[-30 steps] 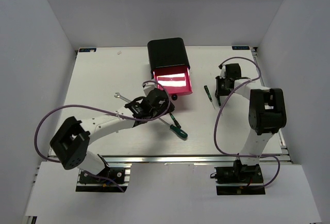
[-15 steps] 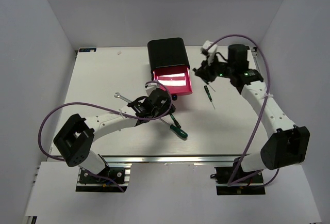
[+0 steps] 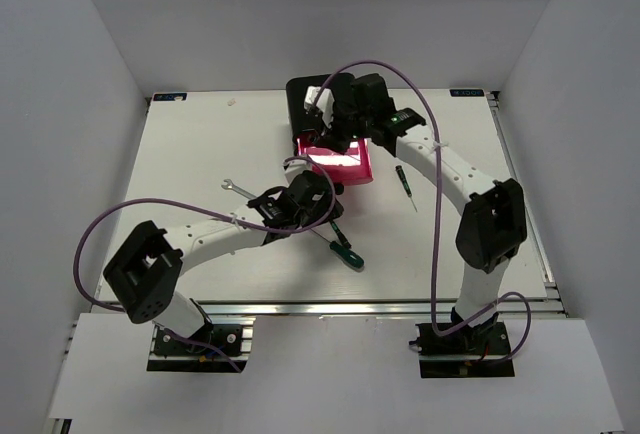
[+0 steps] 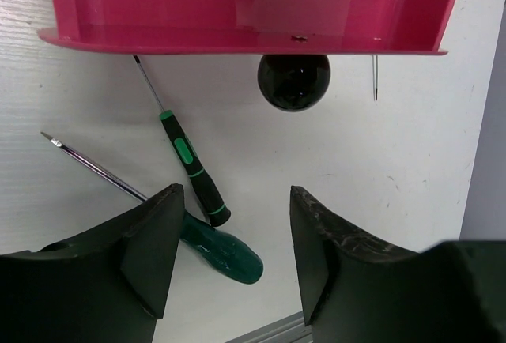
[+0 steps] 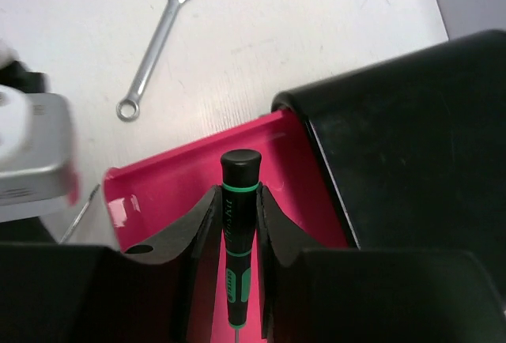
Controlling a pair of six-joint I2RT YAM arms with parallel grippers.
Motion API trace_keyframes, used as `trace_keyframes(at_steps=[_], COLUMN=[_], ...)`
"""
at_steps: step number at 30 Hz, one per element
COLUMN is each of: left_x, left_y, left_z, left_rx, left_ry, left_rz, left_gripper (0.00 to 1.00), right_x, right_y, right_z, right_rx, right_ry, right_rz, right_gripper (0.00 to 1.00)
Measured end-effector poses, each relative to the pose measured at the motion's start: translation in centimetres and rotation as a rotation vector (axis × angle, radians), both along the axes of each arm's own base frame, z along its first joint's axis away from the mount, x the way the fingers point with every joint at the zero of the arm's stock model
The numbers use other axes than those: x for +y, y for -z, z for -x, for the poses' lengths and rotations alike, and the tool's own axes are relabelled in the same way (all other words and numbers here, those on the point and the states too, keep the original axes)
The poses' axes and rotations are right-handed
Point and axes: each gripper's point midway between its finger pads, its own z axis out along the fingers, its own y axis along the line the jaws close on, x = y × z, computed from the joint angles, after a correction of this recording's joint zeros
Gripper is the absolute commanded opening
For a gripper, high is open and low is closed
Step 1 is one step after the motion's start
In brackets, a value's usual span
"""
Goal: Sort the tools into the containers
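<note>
My right gripper (image 5: 239,194) is shut on a black screwdriver with green bands (image 5: 239,224), held over the open pink drawer (image 5: 158,193) of the black chest (image 5: 411,137). In the top view that gripper (image 3: 328,126) hangs above the drawer (image 3: 340,162). My left gripper (image 4: 236,256) is open and empty, just in front of the drawer's dark knob (image 4: 293,81). A black screwdriver (image 4: 190,165) and a teal-handled screwdriver (image 4: 225,250) lie crossed by its left finger. The silver wrench (image 3: 238,190) lies left of the drawer. Another screwdriver (image 3: 405,182) lies to the drawer's right.
The black chest (image 3: 322,99) stands at the middle back of the white table (image 3: 200,144). Purple cables loop from both arms over the table. The left arm's forearm (image 3: 215,236) lies low across the left front of the table.
My right arm has swung from the table's right side leftward to above the open drawer, carrying a screwdriver. The left arm has hardly moved.
</note>
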Motion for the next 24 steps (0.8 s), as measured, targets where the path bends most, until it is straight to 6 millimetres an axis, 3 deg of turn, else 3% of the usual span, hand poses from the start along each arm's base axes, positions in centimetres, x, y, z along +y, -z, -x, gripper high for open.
trace_keyframes(at_steps=[1, 4, 10, 14, 17, 20, 22, 24], left_x=[-0.1, -0.4, -1.8, -2.4, -3.3, -4.0, -4.1, -4.0], left_y=[0.0, 0.2, 1.0, 2.4, 3.5, 4.5, 5.2, 6.1], left_z=[0.0, 0.3, 1.0, 1.3, 1.4, 1.6, 1.7, 1.9], left_rx=[-0.001, 0.003, 0.026, 0.062, 0.095, 0.117, 0.137, 0.164], left_ry=[0.002, 0.013, 0.022, 0.003, -0.02, -0.039, -0.056, -0.071], left_rz=[0.001, -0.002, -0.017, -0.061, -0.111, -0.161, -0.195, -0.234], left_gripper=[0.65, 0.63, 0.59, 0.59, 0.59, 0.55, 0.52, 0.5], right_x=[0.1, -0.4, -1.2, -3.0, -6.2, -11.2, -15.0, -17.5], right_y=[0.4, 1.5, 0.8, -3.2, -7.1, -10.1, -10.4, -9.2], right_z=[-0.4, -0.6, 0.1, 1.6, 3.0, 3.0, 2.5, 2.5], right_rx=[0.0, 0.018, 0.043, 0.029, 0.007, -0.006, -0.005, 0.023], right_ry=[0.004, 0.015, 0.052, 0.111, 0.193, 0.307, 0.403, 0.474], right_rz=[0.012, 0.049, 0.05, -0.013, -0.093, -0.186, -0.218, -0.218], right_gripper=[0.29, 0.46, 0.59, 0.61, 0.58, 0.55, 0.54, 0.55])
